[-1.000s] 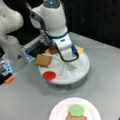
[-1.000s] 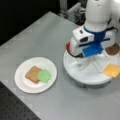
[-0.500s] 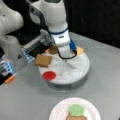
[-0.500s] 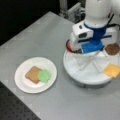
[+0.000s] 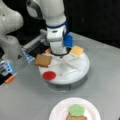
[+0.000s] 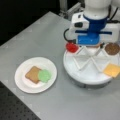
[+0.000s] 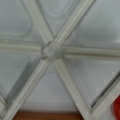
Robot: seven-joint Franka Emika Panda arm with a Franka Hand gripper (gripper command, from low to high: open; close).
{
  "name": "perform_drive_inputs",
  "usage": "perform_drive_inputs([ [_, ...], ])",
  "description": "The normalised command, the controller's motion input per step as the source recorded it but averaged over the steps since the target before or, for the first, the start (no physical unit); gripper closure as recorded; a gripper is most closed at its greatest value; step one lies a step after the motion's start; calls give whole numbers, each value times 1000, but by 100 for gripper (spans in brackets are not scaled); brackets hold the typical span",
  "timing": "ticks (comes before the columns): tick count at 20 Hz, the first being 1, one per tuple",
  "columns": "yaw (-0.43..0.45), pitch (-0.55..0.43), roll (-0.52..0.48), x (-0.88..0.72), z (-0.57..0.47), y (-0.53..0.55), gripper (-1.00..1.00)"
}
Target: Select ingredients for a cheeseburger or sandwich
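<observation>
Grey metal tabletop (image 6: 37, 37), then white round segmented tray (image 5: 82, 67) with the white-and-blue robot hand (image 5: 60, 53) low over its hub. Fingers mostly behind the hand's body, but spread.

On the white round plate (image 6: 22, 82): sandwich so far, tan toast square (image 6: 32, 74) with green disc (image 6: 45, 75) at its 3 o'clock edge.

On the tray: toast (image 5: 43, 60) at 9, red disc (image 5: 49, 75) at 7, yellow cheese (image 5: 76, 50) at 1, brown patty (image 6: 112, 48).

Probably light, stiff, slick; pinch by opposite edges.

Wrist view: mostly dividers (image 7: 52, 50).
</observation>
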Motion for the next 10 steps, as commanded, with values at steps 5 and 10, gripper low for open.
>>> perform_drive_inputs([
  [5,-555,111,-52,134,141,-83,-100],
  [10,-306,91,-5,126,128,-121,-100],
])
